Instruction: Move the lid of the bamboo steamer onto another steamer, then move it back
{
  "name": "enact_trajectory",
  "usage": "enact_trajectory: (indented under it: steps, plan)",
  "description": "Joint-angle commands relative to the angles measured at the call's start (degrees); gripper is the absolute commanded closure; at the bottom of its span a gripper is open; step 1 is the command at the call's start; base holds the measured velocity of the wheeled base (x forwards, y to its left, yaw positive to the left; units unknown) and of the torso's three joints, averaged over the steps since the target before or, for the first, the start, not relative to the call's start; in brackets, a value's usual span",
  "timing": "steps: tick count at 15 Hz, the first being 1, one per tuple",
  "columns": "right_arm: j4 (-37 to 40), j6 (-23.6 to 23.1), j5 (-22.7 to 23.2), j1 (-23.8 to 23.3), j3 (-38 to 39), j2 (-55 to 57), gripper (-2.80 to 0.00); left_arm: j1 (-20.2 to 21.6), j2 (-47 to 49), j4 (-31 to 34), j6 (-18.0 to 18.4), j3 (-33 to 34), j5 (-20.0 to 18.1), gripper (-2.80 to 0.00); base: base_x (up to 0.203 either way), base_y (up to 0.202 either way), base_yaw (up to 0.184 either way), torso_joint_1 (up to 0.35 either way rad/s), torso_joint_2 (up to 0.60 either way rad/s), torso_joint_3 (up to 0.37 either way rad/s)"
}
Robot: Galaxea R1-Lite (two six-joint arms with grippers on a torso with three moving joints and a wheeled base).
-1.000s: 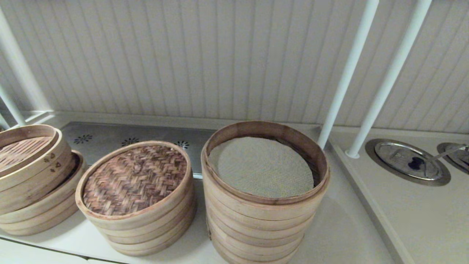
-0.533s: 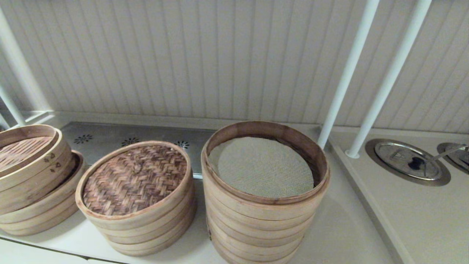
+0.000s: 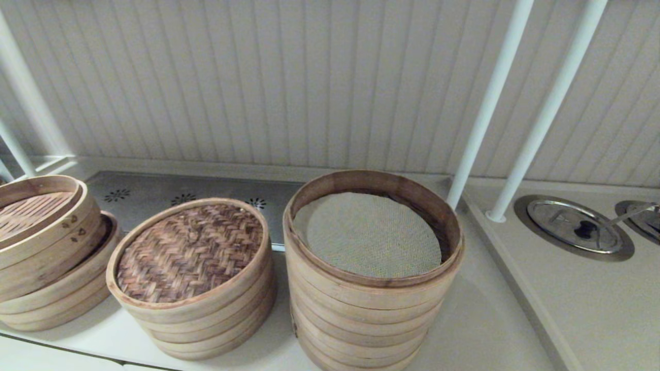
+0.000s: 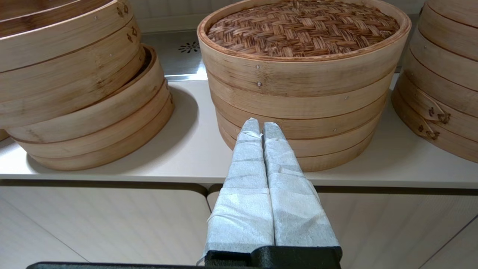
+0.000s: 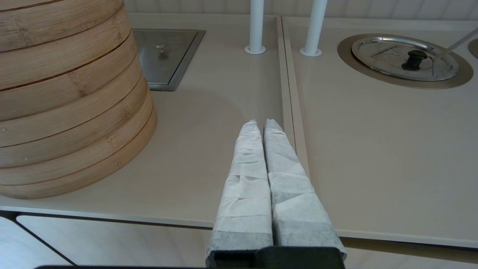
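Observation:
The bamboo steamer lid (image 3: 188, 252) (image 4: 302, 30), dark woven top in a pale rim, caps the short middle stack. Right of it stands the tallest steamer (image 3: 371, 263) (image 5: 67, 97), uncovered, with a beige mesh liner (image 3: 368, 234) inside. In the left wrist view my left gripper (image 4: 261, 125) is shut and empty, hovering in front of the counter edge, just short of the lidded stack. In the right wrist view my right gripper (image 5: 261, 125) is shut and empty, low over the counter to the right of the tall stack. Neither gripper shows in the head view.
A tilted slatted-top stack with heart marks (image 3: 44, 242) sits at the far left. Two white poles (image 3: 484, 118) rise behind the tall stack. A round metal lid with a black knob (image 3: 575, 226) is set into the counter at right. A steel plate (image 3: 154, 196) lies behind.

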Motion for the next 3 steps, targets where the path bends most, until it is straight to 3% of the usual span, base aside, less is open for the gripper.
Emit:
enact_trajectory:
  steps: [1, 3]
  plan:
    - [0.0, 0.0, 0.0, 0.0, 0.1, 0.0, 0.00, 0.0, 0.1, -0.1, -0.2, 0.0, 0.1, 0.00, 0.000, 0.000, 0.000, 0.000, 0.00, 0.000]
    - [0.0, 0.0, 0.0, 0.0, 0.1, 0.0, 0.00, 0.0, 0.1, -0.1, -0.5, 0.0, 0.1, 0.00, 0.000, 0.000, 0.000, 0.000, 0.00, 0.000]
